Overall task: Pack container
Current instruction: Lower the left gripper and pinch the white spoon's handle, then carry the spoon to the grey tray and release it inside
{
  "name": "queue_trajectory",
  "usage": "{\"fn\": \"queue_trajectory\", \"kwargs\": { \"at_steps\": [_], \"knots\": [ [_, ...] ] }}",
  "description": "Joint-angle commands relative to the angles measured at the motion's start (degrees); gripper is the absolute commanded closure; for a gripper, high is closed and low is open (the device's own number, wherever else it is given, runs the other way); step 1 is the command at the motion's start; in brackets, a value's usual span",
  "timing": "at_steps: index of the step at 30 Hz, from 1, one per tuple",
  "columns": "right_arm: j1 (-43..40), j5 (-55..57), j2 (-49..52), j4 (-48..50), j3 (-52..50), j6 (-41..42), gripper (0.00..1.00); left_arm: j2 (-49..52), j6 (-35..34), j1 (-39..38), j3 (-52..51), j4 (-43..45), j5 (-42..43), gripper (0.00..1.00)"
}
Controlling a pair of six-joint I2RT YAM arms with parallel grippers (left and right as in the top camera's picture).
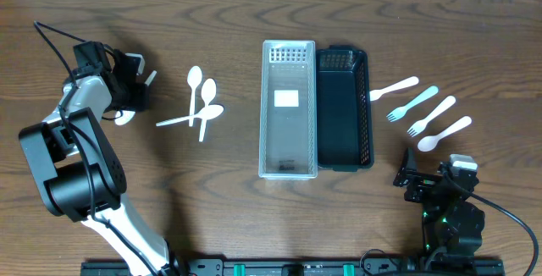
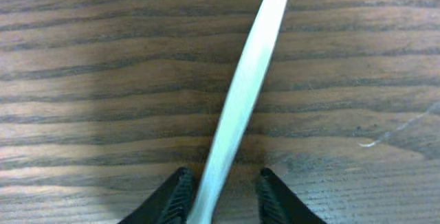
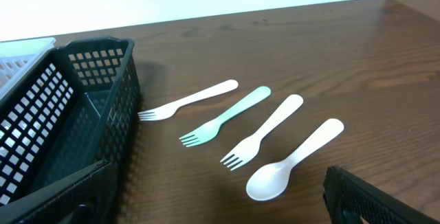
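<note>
Centrally on the wooden table (image 1: 237, 22), a clear container (image 1: 288, 111), long and open-topped, with a black basket (image 1: 343, 107) pressed against its right side. Just left of the container, three white spoons (image 1: 201, 102) in a loose, overlapping bunch. Farther left of the container, the left gripper (image 1: 127, 90), low over a fourth white spoon (image 2: 237, 100). Through the wrist camera, fingers (image 2: 175, 200) parted astride the handle, touching it on one side, with a sliver of table showing on the other, so not clamped. Right of the container, beyond the basket, a slanting row: white fork (image 1: 394, 89), teal fork (image 1: 412, 104), second white fork (image 1: 431, 115), lone white spoon (image 1: 445, 133), each apart from the next. Right of the container and nearer the front edge, the right gripper (image 1: 421, 181), spread wide, holding nothing, apart from that cutlery.
</note>
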Motion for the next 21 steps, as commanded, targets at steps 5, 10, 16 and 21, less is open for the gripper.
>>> {"fn": "queue_trajectory", "kwargs": {
  "at_steps": [5, 10, 16, 21],
  "knots": [
    [-0.33, 0.39, -0.37, -0.07, -0.13, -0.57, 0.01, 3.04, -0.46, 0.22, -0.37, -4.17, -1.70, 0.92],
    [-0.33, 0.39, -0.37, -0.07, -0.13, -0.59, 0.01, 0.90, -0.44, -0.46, 1.11, -6.14, -2.25, 0.94],
    [-0.33, 0.39, -0.37, -0.07, -0.13, -0.59, 0.01, -5.25, -0.76, -3.23, 3.63, -7.43, -2.27, 0.94],
    [-0.33, 0.39, -0.37, -0.07, -0.13, -0.59, 0.01, -11.28, -5.81, -8.09, 8.02, -10.49, -2.25, 0.94]
  ]
}}
